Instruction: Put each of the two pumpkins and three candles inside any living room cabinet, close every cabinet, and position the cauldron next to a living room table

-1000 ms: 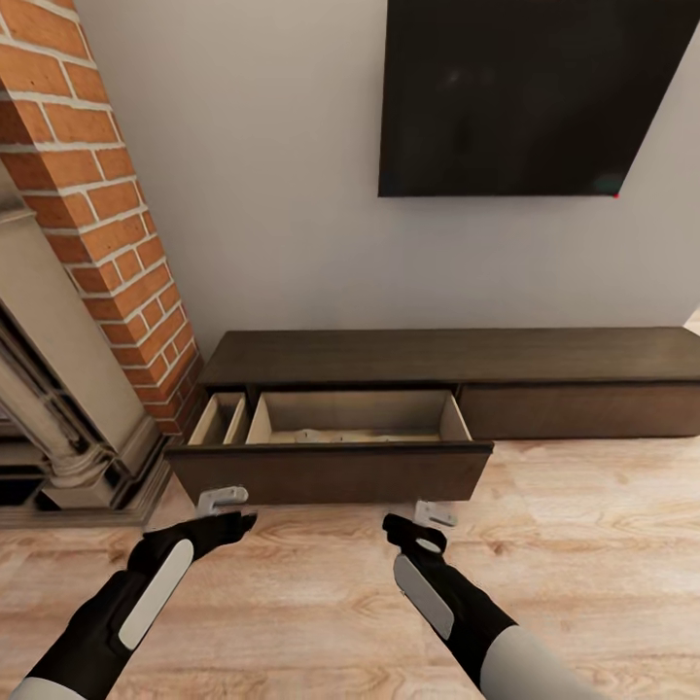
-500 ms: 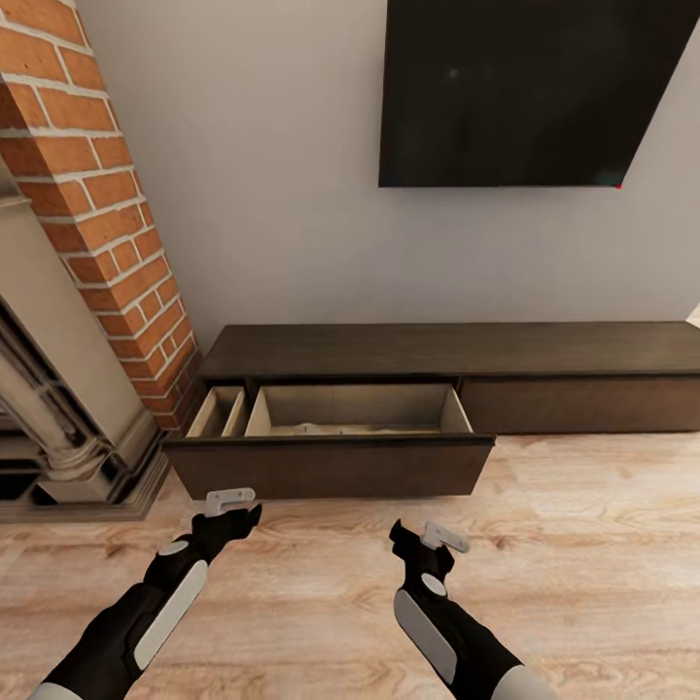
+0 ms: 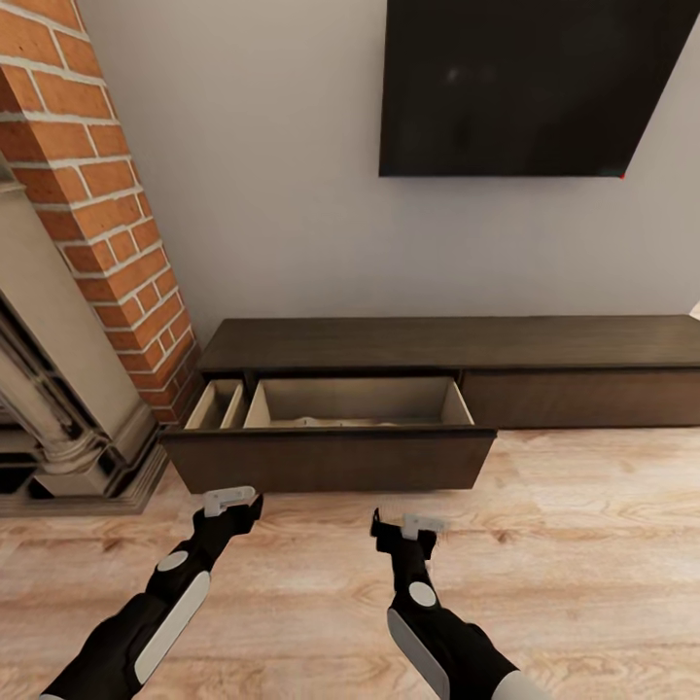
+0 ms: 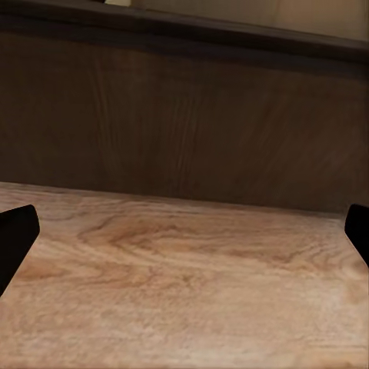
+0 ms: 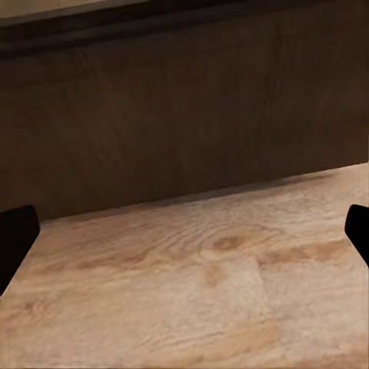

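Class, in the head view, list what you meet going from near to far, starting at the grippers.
Black left gripper and right gripper → light wooden floor → open dark-brown cabinet drawer → cabinet slab top → black wall screen.

No legible text or markings.

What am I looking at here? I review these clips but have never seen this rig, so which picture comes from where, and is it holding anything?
This is a simulated two-armed robot. The big picture comes from a camera on its head, looking down over both arms: left gripper, right gripper. The two small pictures come from cameras at each wrist, looking along the fingers, which show as dark tips at the edges.

Ahead stands a long, low dark cabinet under a black wall screen, beside a brick fireplace. Its left drawer is pulled open; something pale lies inside, too hidden to name. Both grippers are open, hold nothing and hang over the wooden floor before the drawer front.
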